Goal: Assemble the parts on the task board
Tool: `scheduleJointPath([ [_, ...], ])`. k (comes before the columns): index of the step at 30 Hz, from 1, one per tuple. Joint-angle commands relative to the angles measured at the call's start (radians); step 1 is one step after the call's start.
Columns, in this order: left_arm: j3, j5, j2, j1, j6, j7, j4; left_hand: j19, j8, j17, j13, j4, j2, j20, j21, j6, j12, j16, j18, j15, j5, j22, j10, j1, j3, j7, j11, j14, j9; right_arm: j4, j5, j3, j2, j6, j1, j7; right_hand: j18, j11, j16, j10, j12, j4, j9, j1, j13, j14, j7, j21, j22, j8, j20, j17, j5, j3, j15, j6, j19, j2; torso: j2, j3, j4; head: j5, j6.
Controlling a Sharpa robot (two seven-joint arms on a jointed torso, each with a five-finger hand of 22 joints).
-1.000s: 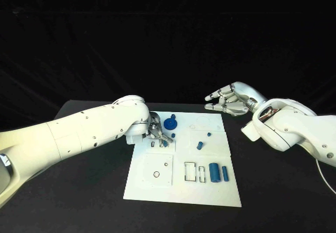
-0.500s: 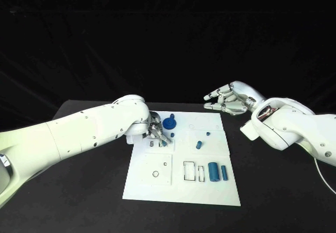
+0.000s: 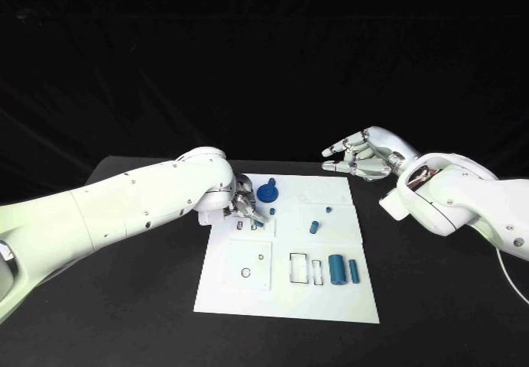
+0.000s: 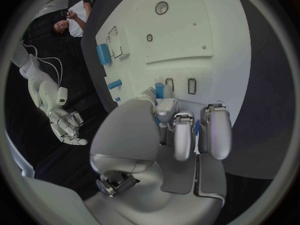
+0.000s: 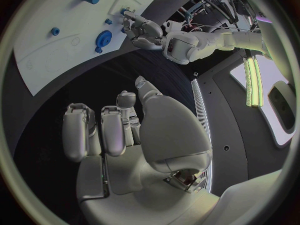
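Observation:
The white task board (image 3: 284, 294) lies mid-table. My left hand (image 3: 245, 207) hovers low over the board's far left part and pinches a small blue part (image 4: 159, 90) just above two small rectangular slots (image 4: 192, 86). Beside it stands a round blue part (image 3: 267, 196). A small blue peg (image 3: 314, 227) lies mid-board. A thick blue cylinder (image 3: 336, 271) and a slimmer one (image 3: 354, 270) lie at the near right. My right hand (image 3: 359, 156) hangs in the air beyond the board's far right corner, fingers loosely bent, holding nothing.
Two empty rectangular outlines (image 3: 300, 268) sit left of the cylinders. A square plate with small holes (image 3: 249, 265) takes up the board's near left. Black table (image 3: 441, 306) surrounds the board on all sides. My left forearm (image 3: 121, 210) crosses the table's left side.
My left hand has shifted only slightly over the slots, still pinching the small blue part. The right hand has barely moved.

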Motion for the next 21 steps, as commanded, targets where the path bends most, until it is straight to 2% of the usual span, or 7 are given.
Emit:
scheduleJointPath([
  [1, 0.001, 0.019, -0.007, -0.002, -0.001, 0.014, 0.007, 0.046, 0.003, 0.263, 0.005, -0.179, -0.083, 0.007, 0.003, 0.006, 0.006, 0.002, -0.016, 0.003, 0.015, 0.102, 0.007, -0.065, 0.325, -0.001, 0.005, 0.105, 0.02, 0.0, 0.0, 0.0, 0.001, 0.01, 0.0, 0.011, 0.019, 0.0, -0.002, 0.006, 0.002, -0.004, -0.001, 0.004, 0.001, 0.045, 0.002, -0.004, 0.0, 0.006, -0.001, 0.0, 0.005, 0.001, 0.002, 0.003, -0.006, 0.005, 0.001, -0.0002, 0.0001, 0.002, -0.001],
  [2, 0.001, 0.02, -0.009, -0.002, -0.006, 0.015, 0.008, 0.046, 0.008, 0.263, 0.006, -0.182, -0.098, 0.007, 0.004, 0.007, 0.007, 0.002, -0.016, 0.003, 0.023, 0.103, 0.009, -0.083, 0.358, -0.001, 0.006, 0.105, 0.027, 0.0, 0.0, 0.0, 0.001, 0.01, 0.0, 0.011, 0.019, 0.0, -0.002, 0.006, 0.002, -0.004, -0.001, 0.004, 0.001, 0.045, 0.002, -0.004, 0.0, 0.006, -0.001, 0.0, 0.005, 0.001, 0.002, 0.003, -0.006, 0.005, 0.001, 0.0, 0.0008, 0.003, -0.001],
  [3, 0.001, 0.022, -0.013, -0.002, -0.018, 0.017, 0.011, 0.047, 0.017, 0.263, 0.006, -0.188, -0.124, 0.008, 0.004, 0.008, 0.009, 0.002, -0.016, 0.003, 0.038, 0.104, 0.013, -0.118, 0.418, 0.004, 0.006, 0.105, 0.042, -0.001, 0.001, 0.0, 0.001, 0.01, 0.0, 0.011, 0.019, 0.0, -0.002, 0.006, 0.003, -0.003, -0.001, 0.004, 0.002, 0.045, 0.002, -0.004, 0.0, 0.006, -0.001, 0.0, 0.006, 0.001, 0.002, 0.003, -0.006, 0.005, 0.0, 0.0002, 0.0011, 0.003, -0.002],
  [6, 0.002, 0.025, -0.022, -0.002, -0.046, 0.025, 0.018, 0.048, 0.029, 0.263, 0.008, -0.215, -0.147, 0.008, 0.005, 0.005, 0.011, 0.002, -0.017, 0.002, 0.066, 0.107, 0.017, -0.154, 0.49, -0.001, 0.006, 0.105, 0.063, -0.002, 0.002, -0.001, 0.003, 0.011, -0.001, 0.012, 0.019, 0.0, -0.002, 0.006, 0.003, -0.003, -0.001, 0.004, 0.002, 0.045, 0.002, -0.004, 0.0, 0.006, -0.001, 0.0, 0.006, 0.001, 0.002, 0.003, -0.006, 0.005, 0.0, 0.0008, 0.0016, 0.004, -0.002],
  [13, 0.002, 0.012, -0.034, -0.002, -0.106, 0.043, 0.035, 0.051, 0.045, 0.263, 0.011, -0.251, -0.165, 0.007, 0.009, 0.006, 0.016, 0.002, -0.018, 0.0, 0.106, 0.115, 0.024, -0.197, 0.548, -0.004, 0.005, 0.105, 0.09, -0.005, 0.004, -0.001, 0.005, 0.012, -0.002, 0.014, 0.019, 0.0, -0.002, 0.006, 0.003, -0.003, -0.001, 0.004, 0.002, 0.045, 0.002, -0.004, 0.0, 0.006, -0.001, 0.0, 0.006, 0.001, 0.002, 0.003, -0.006, 0.005, 0.001, 0.0, 0.001, 0.009, -0.003],
  [21, 0.001, -0.026, -0.04, -0.009, -0.102, 0.038, 0.048, 0.052, 0.048, 0.263, 0.01, -0.26, -0.168, 0.006, 0.011, 0.007, 0.016, 0.002, -0.019, -0.001, 0.114, 0.118, 0.025, -0.205, 0.558, -0.004, 0.004, 0.105, 0.095, -0.006, 0.006, -0.002, 0.005, 0.021, -0.002, 0.015, 0.02, 0.0, -0.002, 0.005, 0.001, -0.003, -0.001, 0.002, 0.0, 0.045, 0.003, -0.004, -0.001, 0.005, -0.001, -0.001, 0.007, 0.0, 0.003, 0.002, -0.007, 0.005, 0.001, -0.0007, 0.0011, 0.011, -0.006],
])
